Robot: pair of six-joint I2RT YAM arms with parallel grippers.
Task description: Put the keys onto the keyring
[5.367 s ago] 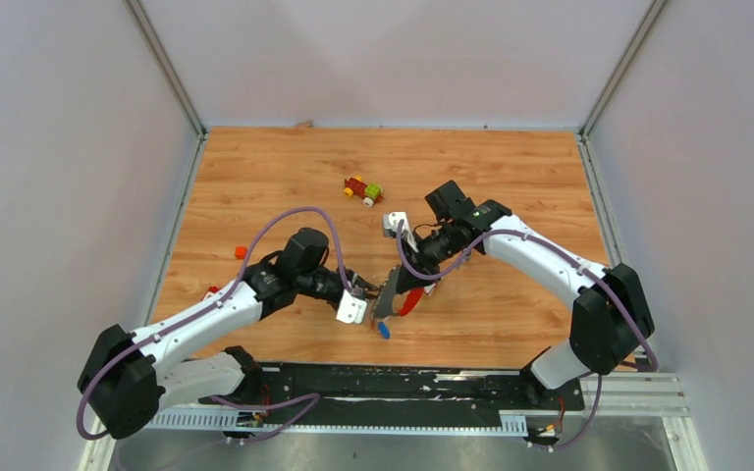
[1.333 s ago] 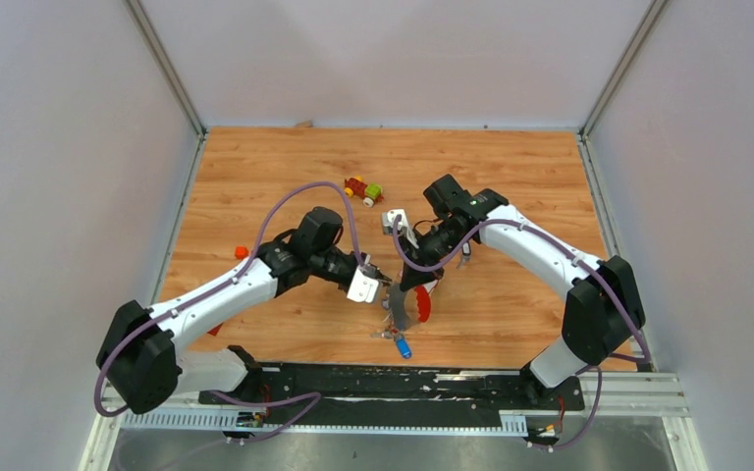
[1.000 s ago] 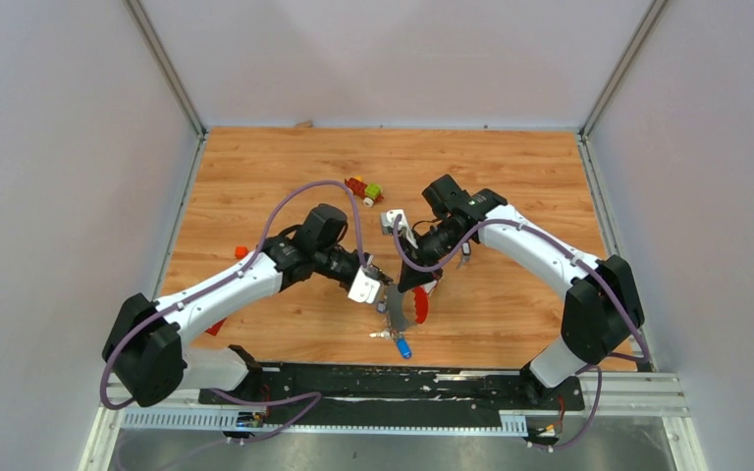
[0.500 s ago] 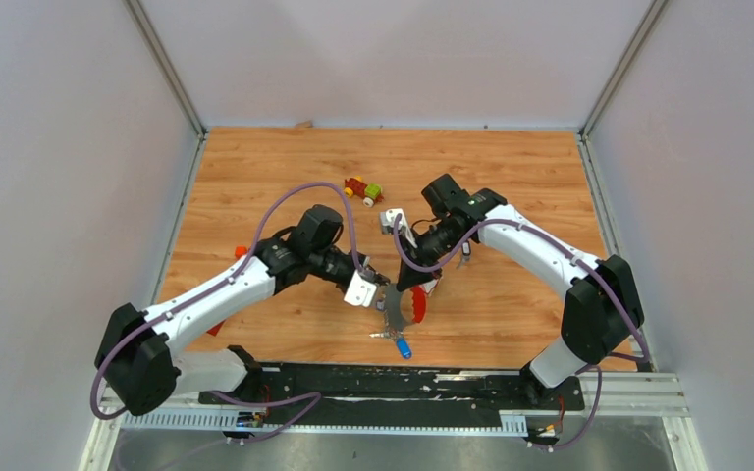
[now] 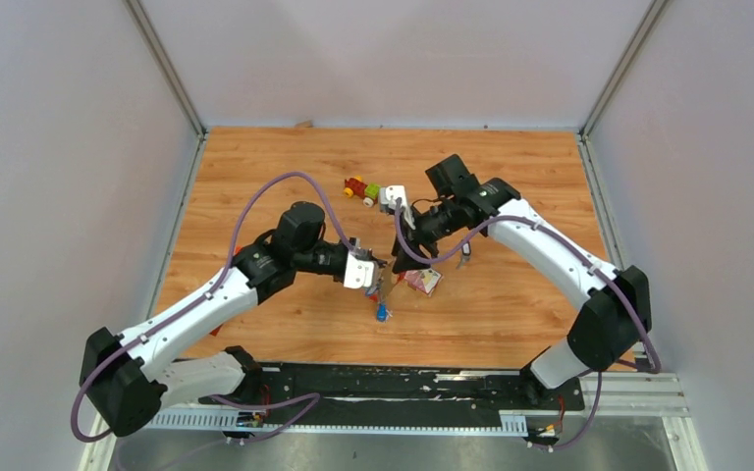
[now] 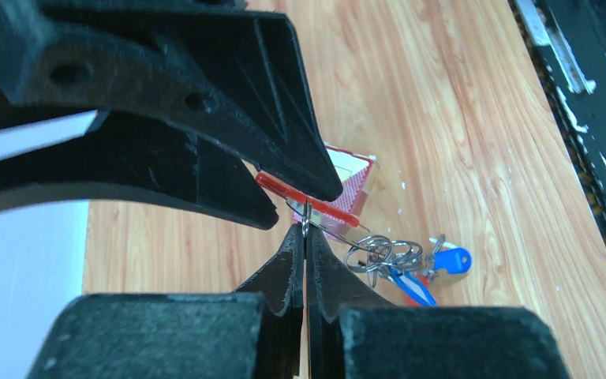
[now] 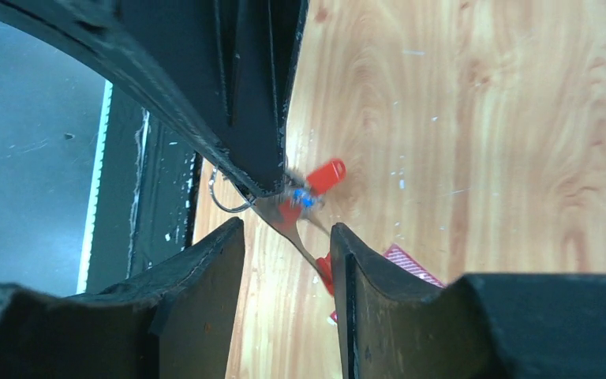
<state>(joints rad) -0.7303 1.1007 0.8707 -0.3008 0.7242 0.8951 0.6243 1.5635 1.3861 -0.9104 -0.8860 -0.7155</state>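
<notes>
Top external shows both arms drawn back from the desk's near edge toward its middle, with the blue-headed keys [image 5: 381, 312] now dangling clear of the wood. The left gripper [image 5: 371, 280] pinches the keyring [image 6: 306, 223]. The right gripper [image 7: 286, 230] stands narrowly parted around the red fob [image 6: 308, 199]. Threading looks unfinished.

The top view looks down from high behind the 6 o'clock edge of the counter [image 5: 530, 167], facing 12 and taking it all in. The wrist views sit close behind the left claw [image 6: 305, 229] and right claw [image 7: 286, 226], facing each other, sharing the keyring [image 6: 379, 254].
</notes>
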